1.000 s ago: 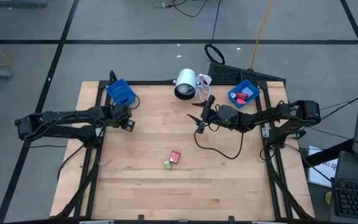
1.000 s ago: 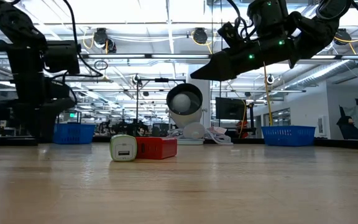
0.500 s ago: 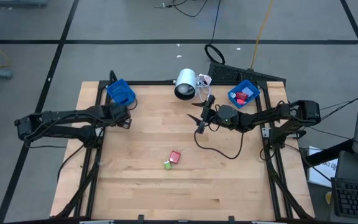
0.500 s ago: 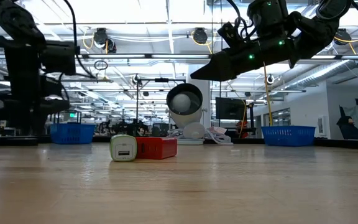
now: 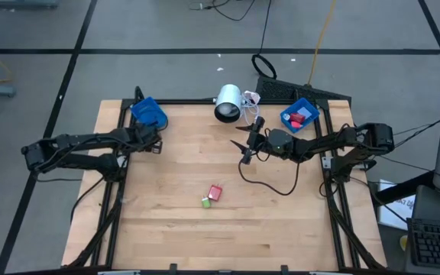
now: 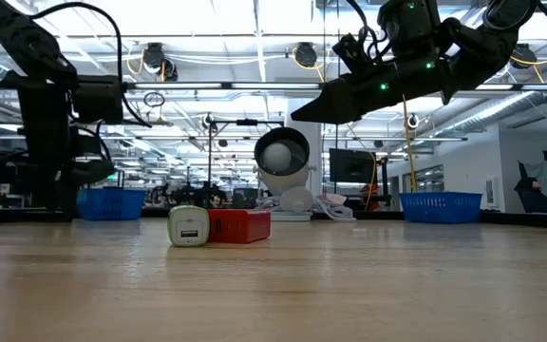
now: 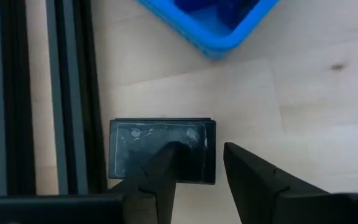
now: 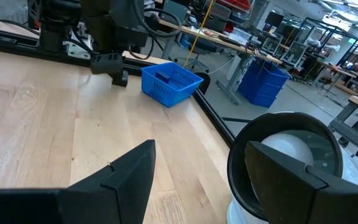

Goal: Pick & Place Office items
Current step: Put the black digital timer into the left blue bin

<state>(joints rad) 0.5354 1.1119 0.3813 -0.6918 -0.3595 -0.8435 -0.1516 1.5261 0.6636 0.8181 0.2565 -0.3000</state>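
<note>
A dark grey block [image 7: 135, 146] lies flat by the table's left rail, just short of the left blue bin [image 5: 147, 112]. My left gripper [image 7: 197, 155] is low over it with a gap between its fingers; one finger [image 7: 163, 165] covers part of the block. A red block [image 5: 215, 192] and a white-and-green piece [image 5: 205, 202] lie side by side mid-table. My right gripper [image 5: 244, 145] hangs open above the table's far middle, holding nothing. The right blue bin [image 5: 299, 116] holds red and blue pieces. My left gripper stands over the dark grey block's edge [image 7: 194, 134] from above. One finger hides part of the block, and bare wood shows between the block and the other finger [image 7: 247, 168]. I cannot tell whether it touches the block.
A white cylindrical lamp [image 5: 228, 103] lies at the far edge between the bins, close to my right gripper. My right arm's black cable [image 5: 270, 183] loops over the table's right half. Black rails [image 7: 67, 93] run along the left edge. The near half of the table is bare wood.
My left gripper has moved a little toward the table's far edge, closer to the left blue bin. The red block and the white-and-green piece have stayed in place.
</note>
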